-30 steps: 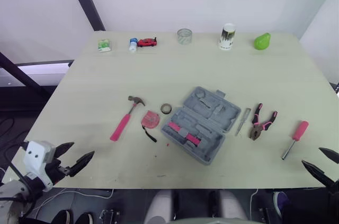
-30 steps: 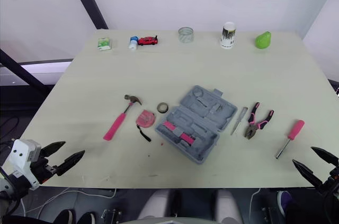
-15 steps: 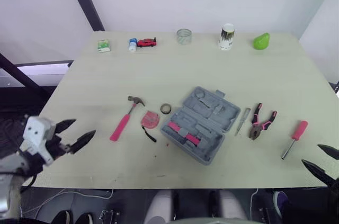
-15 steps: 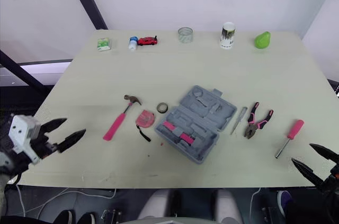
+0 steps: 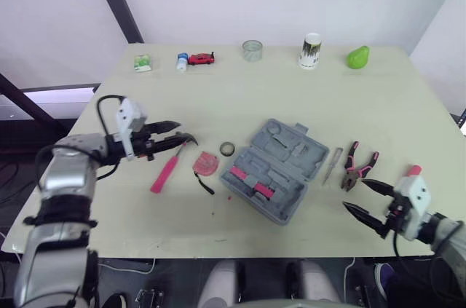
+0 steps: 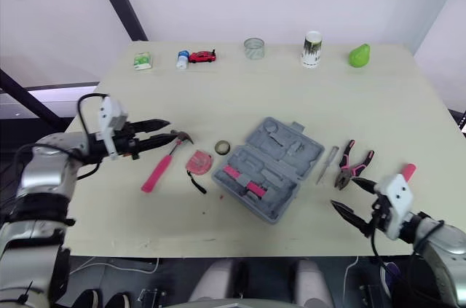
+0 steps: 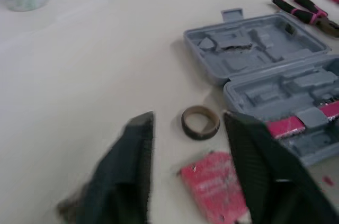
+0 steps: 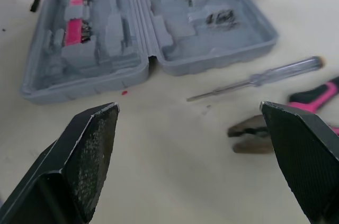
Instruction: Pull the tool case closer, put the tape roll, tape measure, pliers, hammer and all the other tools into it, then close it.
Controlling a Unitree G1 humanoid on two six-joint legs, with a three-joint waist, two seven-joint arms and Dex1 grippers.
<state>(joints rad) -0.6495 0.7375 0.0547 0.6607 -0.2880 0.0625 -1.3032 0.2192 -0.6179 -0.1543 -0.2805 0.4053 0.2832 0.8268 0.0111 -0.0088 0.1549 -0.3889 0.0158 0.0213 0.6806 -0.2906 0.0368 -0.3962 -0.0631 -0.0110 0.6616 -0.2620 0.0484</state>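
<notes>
The grey tool case lies open mid-table, with pink pieces in its near half. Left of it are the tape roll, the red tape measure and the pink-handled hammer. My left gripper hovers at the hammer's head, its fingers a little apart with nothing between them. Right of the case lie a clear-handled screwdriver, the pink-and-black pliers and a pink screwdriver. My right gripper stands wide open just in front of the pliers, holding nothing.
Along the far edge stand a green-and-white pack, a small bottle with a red toy car, a glass jar, a white cup and a green pear-shaped object. Bare table lies in front of the case.
My left arm has swung up from the near left corner to the hammer's head, its fingers now closer together. My right gripper has moved in over the table toward the pliers.
</notes>
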